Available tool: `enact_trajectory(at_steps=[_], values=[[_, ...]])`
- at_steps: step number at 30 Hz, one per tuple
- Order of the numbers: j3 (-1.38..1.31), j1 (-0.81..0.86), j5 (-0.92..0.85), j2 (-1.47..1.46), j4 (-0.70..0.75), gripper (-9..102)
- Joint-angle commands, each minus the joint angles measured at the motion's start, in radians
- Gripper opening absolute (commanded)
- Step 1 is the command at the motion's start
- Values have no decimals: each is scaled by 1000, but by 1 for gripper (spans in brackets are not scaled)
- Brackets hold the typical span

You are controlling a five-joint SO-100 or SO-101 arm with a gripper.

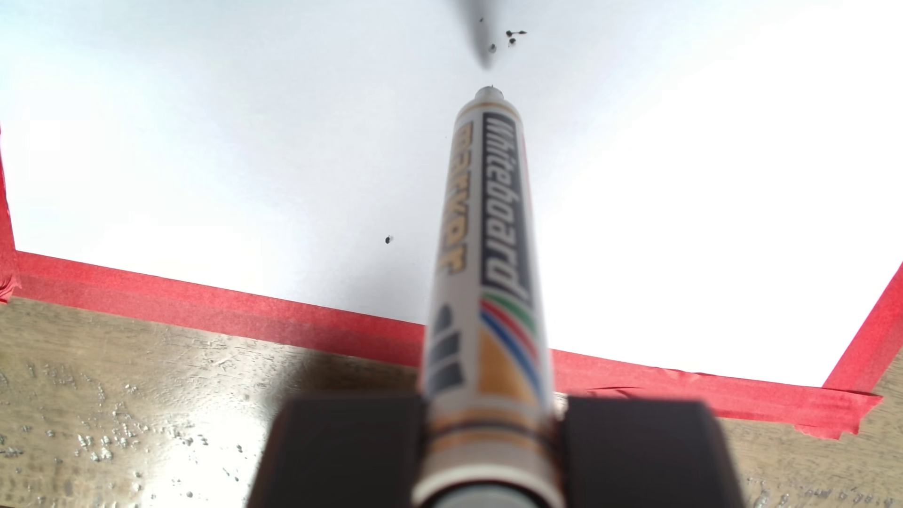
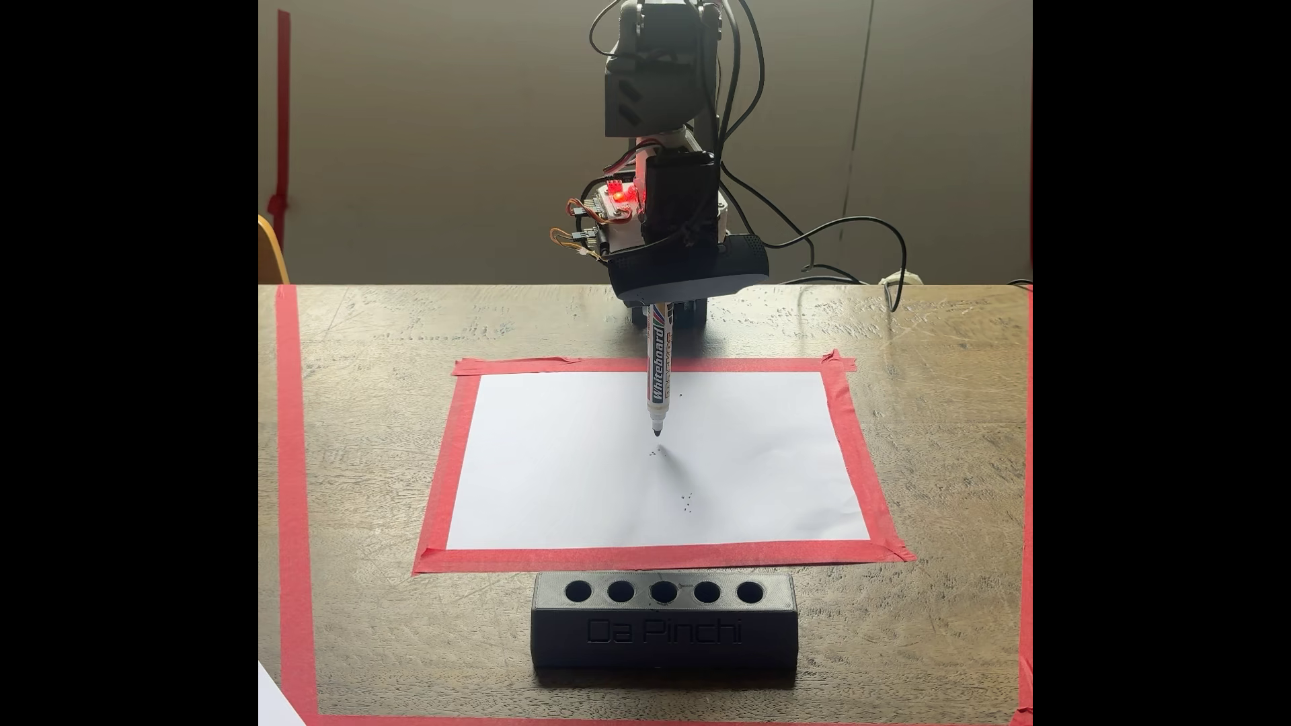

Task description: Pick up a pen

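- Wrist view: the gripper point(image 1: 493, 439) is clamped on the pen point(image 1: 488, 273), one dark finger point(image 1: 352, 449) pressing each side of the barrel near its rear end.
- From the gripper the pen runs straight out over the white paper point(image 1: 195, 146), its small dark tip hanging just short of its own shadow; whether it touches the sheet I cannot tell from here.
- Close up, the barrel reads "Whiteboard" in white on a dark band, with orange "marker" lettering beside it and red, green and blue stripes nearer the gripper.
- A few small black ink dots point(image 1: 510, 41) sit beyond the tip, and one more point(image 1: 388, 240) lies to the left of the barrel.
- Red tape point(image 1: 220, 303) borders the paper, with bare wooden tabletop point(image 1: 122, 415) below it.
- Fixed view: the gripper point(image 2: 660, 307) is largely hidden under the arm's dark body, but the pen point(image 2: 659, 370) hangs nearly upright beneath it, tip down, just above the paper point(image 2: 559, 475).
- Ink dots point(image 2: 687, 501) speckle the sheet beyond the tip.
- Well in front of the gripper, past the taped edge point(image 2: 657, 556), stands a black holder block point(image 2: 664, 628) with five round holes, embossed "Da Pinchi".
- A red light point(image 2: 616, 190) glows on the arm's board, and black cables point(image 2: 838, 230) trail off behind.
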Motion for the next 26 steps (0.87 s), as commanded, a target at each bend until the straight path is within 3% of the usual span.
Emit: enact_trajectory(at_steps=[1,26], values=[[-23,3,-6,104,2,-1],[-25,-3,-8,104,-3,-1]])
